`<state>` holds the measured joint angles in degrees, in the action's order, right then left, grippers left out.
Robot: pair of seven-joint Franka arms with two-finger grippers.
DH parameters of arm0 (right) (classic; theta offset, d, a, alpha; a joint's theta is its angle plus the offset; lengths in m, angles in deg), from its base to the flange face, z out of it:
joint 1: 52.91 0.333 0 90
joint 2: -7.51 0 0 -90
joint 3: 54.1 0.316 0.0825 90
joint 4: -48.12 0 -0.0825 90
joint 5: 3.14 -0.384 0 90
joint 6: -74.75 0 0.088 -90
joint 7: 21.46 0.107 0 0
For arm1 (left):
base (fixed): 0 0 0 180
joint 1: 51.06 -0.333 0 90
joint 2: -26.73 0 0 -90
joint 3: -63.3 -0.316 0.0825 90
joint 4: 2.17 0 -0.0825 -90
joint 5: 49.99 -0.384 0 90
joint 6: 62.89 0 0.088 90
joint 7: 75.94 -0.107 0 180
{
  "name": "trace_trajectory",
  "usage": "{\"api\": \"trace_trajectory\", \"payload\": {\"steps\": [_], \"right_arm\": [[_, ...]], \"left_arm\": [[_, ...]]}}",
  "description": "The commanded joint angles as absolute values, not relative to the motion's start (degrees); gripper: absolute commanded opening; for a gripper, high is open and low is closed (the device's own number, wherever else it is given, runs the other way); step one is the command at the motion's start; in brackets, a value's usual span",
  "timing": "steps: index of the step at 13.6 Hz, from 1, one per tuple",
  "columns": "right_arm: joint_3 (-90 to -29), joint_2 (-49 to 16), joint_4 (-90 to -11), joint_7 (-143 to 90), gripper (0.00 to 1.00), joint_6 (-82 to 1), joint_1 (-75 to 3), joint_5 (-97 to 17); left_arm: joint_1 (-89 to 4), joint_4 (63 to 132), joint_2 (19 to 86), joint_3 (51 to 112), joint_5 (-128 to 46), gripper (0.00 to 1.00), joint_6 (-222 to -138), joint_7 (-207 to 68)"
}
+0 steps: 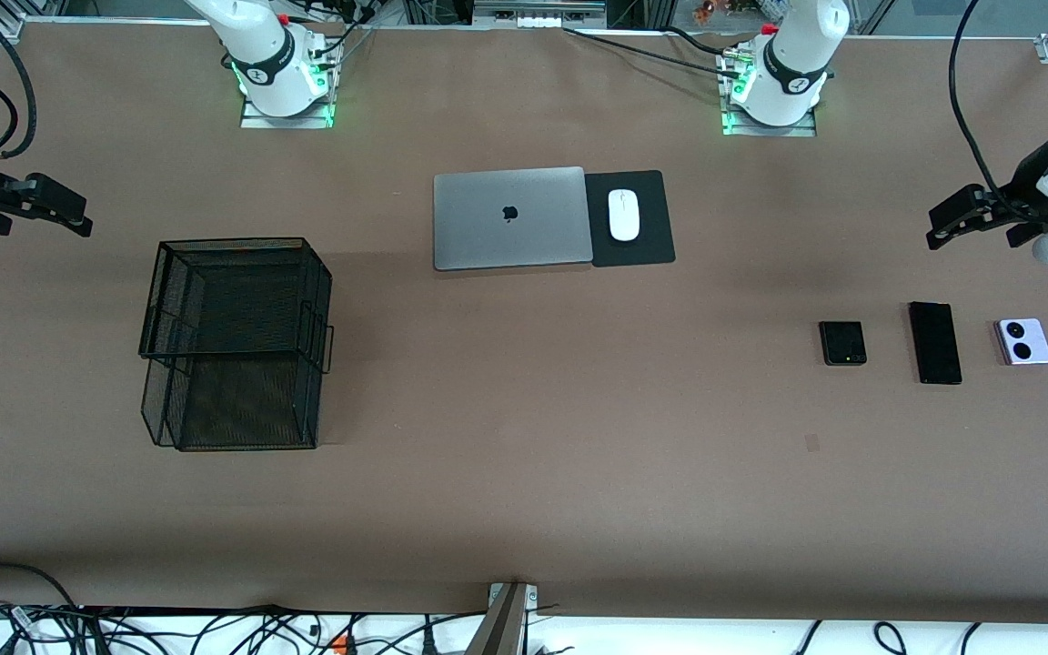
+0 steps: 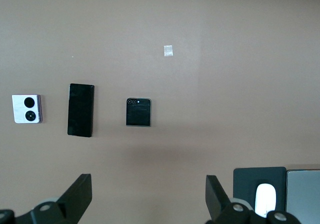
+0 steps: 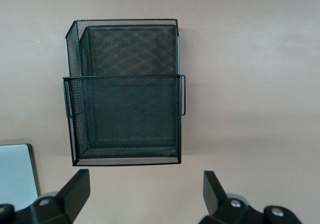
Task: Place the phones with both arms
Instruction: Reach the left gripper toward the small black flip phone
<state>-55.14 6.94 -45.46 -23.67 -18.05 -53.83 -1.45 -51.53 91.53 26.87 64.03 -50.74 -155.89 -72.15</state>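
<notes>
Front view showed one brown table (image 1: 524, 473) with three phones lying in a row toward the left arm's end. Counting from the middle of the table outward, these were one small square black folded phone (image 1: 842, 343), one long slim black phone (image 1: 934, 343), and one small lilac-white phone (image 1: 1022, 341) with two black circles on it. All three lay flat and apart from each other, with bare table between them.

Two arms waited, one at each end of the table. One left gripper (image 1: 942, 227) hung over the table edge, above the bare surface near the phones, its two fingers spread apart and holding nothing. One right gripper (image 1: 69, 214) hung over the table's other end with its fingers likewise spread and empty.

One black wire-mesh basket (image 1: 233, 341) with two tiers stood toward the right arm's end; its two compartments held nothing. In the middle, closer to the arm bases, lay one closed grey laptop (image 1: 510, 218), and just beside it one black mouse pad (image 1: 633, 218) with one white mouse (image 1: 623, 215) on it. One small pale square mark (image 1: 812, 443) sat on the table nearer the camera than the folded phone.
</notes>
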Motion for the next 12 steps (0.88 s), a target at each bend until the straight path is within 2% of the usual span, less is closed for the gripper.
{"api": "trace_trajectory", "payload": {"steps": [1, 6, 10, 12], "right_arm": [[-54.8, 7.2, -44.9, -23.9, 1.00, -17.8, -54.4, -2.6], [-54.8, 7.2, -44.7, -23.9, 1.00, -17.7, -54.4, -2.6], [-54.8, 7.1, -44.7, -23.9, 1.00, -17.7, -54.4, -2.6], [-54.8, 7.1, -44.7, -23.9, 1.00, -17.7, -54.4, -2.6]], "left_arm": [[-51.6, 89.2, 28.0, 63.8, -49.5, 1.00, -154.2, -72.0], [-51.5, 89.2, 28.1, 63.9, -49.6, 1.00, -154.0, -72.0], [-51.9, 89.2, 29.5, 63.8, -49.5, 1.00, -151.0, -71.9], [-51.9, 89.8, 31.5, 63.8, -49.9, 1.00, -146.7, -72.2]]}}
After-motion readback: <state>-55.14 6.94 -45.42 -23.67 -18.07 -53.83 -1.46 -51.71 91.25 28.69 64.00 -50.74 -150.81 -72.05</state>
